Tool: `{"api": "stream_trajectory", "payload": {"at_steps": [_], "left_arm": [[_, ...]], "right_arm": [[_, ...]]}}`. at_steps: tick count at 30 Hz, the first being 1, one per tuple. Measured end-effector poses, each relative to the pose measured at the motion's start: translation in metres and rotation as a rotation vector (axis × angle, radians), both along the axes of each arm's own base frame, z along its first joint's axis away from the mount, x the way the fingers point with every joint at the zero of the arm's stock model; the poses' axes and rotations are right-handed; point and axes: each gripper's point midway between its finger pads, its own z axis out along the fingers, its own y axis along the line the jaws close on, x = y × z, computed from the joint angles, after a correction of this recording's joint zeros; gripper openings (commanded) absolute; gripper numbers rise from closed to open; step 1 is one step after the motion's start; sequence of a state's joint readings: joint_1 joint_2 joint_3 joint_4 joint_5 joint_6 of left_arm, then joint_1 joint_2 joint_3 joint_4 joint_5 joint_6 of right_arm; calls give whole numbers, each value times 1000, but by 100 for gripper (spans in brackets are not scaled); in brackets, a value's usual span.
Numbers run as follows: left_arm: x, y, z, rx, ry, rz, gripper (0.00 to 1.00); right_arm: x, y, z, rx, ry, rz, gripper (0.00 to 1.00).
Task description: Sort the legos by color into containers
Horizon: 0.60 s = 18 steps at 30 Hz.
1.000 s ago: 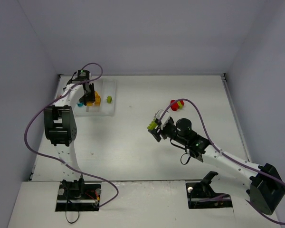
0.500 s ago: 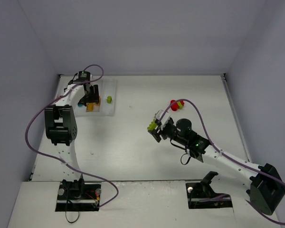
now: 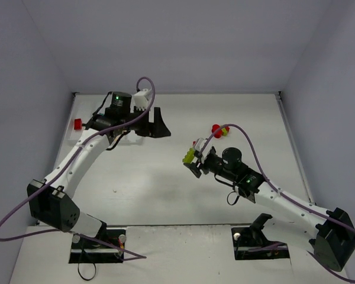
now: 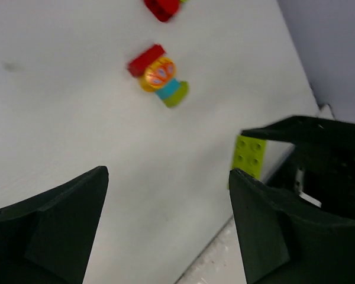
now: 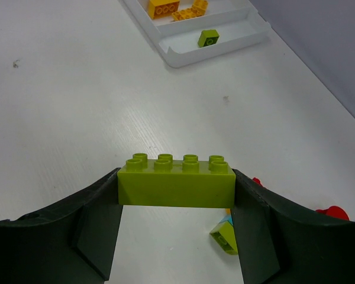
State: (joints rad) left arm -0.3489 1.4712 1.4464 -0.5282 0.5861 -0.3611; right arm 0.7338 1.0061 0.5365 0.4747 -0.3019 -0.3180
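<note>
My right gripper (image 3: 191,157) (image 5: 176,195) is shut on a long lime green lego (image 5: 176,180) (image 3: 189,155), held level above the table's middle. The same lego (image 4: 250,155) shows at the right of the left wrist view. My left gripper (image 3: 160,124) (image 4: 168,173) is open and empty, pointing right over bare table. A clump of red, yellow, cyan and green legos (image 4: 158,76) (image 3: 219,130) lies beyond it. The white tray of containers (image 5: 225,48) holds yellow legos (image 5: 164,7) in one compartment and a green lego (image 5: 208,38) in the compartment beside it. In the top view my left arm hides most of the tray.
A red lego (image 4: 161,7) lies past the clump at the frame's top edge. Another small red piece (image 3: 78,123) shows at the far left by the wall. A green and cyan piece (image 5: 225,236) lies on the table under my right gripper.
My left gripper opened over the tray, left the yellow lego there and swung right toward the table's middle. The right arm shifted only slightly, still holding the green lego.
</note>
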Motion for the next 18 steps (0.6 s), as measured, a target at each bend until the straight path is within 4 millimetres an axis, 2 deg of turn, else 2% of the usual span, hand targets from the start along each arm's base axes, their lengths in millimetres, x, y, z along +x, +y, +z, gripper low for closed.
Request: {"api": "stream_trajectory", "payload": {"at_steps": [2, 4, 7, 13, 18], "left_arm": [[-25, -20, -1, -62, 40, -90, 77], [-46, -32, -11, -108, 109, -152, 77], [-64, -43, -24, -135, 182, -204, 77], [-84, -63, -21, -170, 208, -288, 77], [-94, -78, -13, -199, 195, -335, 77]], "right_arm": [[0, 1, 3, -1, -3, 6, 7], [1, 3, 9, 5, -13, 12, 7], [2, 6, 20, 17, -34, 23, 8], [2, 10, 35, 36, -61, 42, 8], [1, 13, 36, 38, -58, 57, 8]]}}
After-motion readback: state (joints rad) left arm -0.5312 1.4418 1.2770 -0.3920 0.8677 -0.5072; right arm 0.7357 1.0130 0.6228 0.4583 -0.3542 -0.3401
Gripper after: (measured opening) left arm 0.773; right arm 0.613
